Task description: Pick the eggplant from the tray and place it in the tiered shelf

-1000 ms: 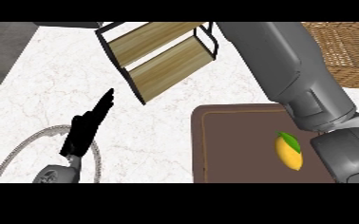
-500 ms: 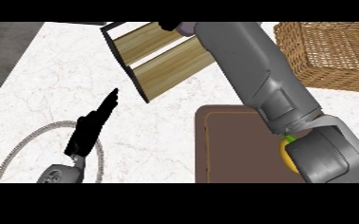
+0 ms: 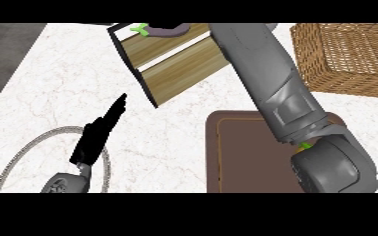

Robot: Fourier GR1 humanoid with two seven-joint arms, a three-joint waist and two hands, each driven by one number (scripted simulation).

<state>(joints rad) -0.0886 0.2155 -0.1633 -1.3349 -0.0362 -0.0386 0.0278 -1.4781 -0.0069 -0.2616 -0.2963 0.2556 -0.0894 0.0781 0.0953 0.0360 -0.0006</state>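
From your head view, the eggplant [image 3: 168, 30] lies on the top tier of the tiered shelf [image 3: 177, 65], green stem pointing left. Your right forearm [image 3: 269, 80] stretches from below the shelf up along its right side; the right hand itself is out of sight at the top edge. The brown tray [image 3: 240, 152] sits below the shelf on the marble surface [image 3: 66, 80], a wicker basket [image 3: 336, 55] to the shelf's right. Your left hand [image 3: 100, 135] rests lower left of the shelf, fingers straight, holding nothing.
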